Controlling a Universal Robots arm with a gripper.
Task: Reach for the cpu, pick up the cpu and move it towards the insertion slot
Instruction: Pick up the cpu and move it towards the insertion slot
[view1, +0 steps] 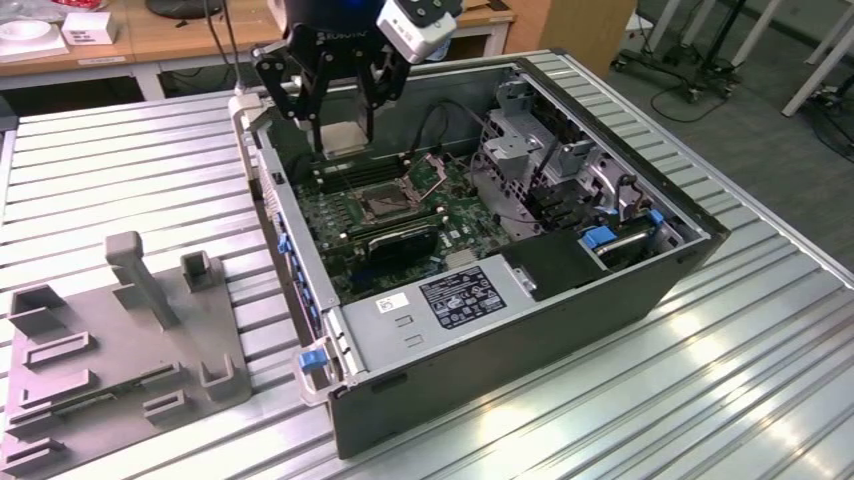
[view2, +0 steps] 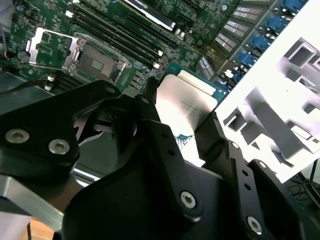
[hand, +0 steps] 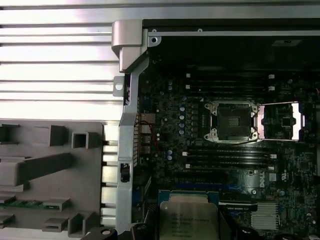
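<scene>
My gripper (view1: 343, 140) hangs over the far end of the open computer case (view1: 534, 330), shut on the cpu (view1: 344, 134). The cpu is a pale silvery square chip held by its edges between the black fingers (view2: 150, 107). In both wrist views the cpu (view2: 182, 100) (hand: 189, 220) is above the green motherboard, apart from it. The insertion slot (view1: 378, 205) (view2: 97, 60) (hand: 232, 121) is a square socket with a metal frame and dark centre. It lies a short way from the chip, and its load plate (hand: 280, 120) is swung open beside it.
Long black memory slots (hand: 227, 155) run between the chip and the socket. A drive cage (view1: 534, 160) and cables stand along the case's right side in the exterior view. A grey plastic tray (view1: 107, 350) lies on the slatted metal table (view1: 747, 380) to the left.
</scene>
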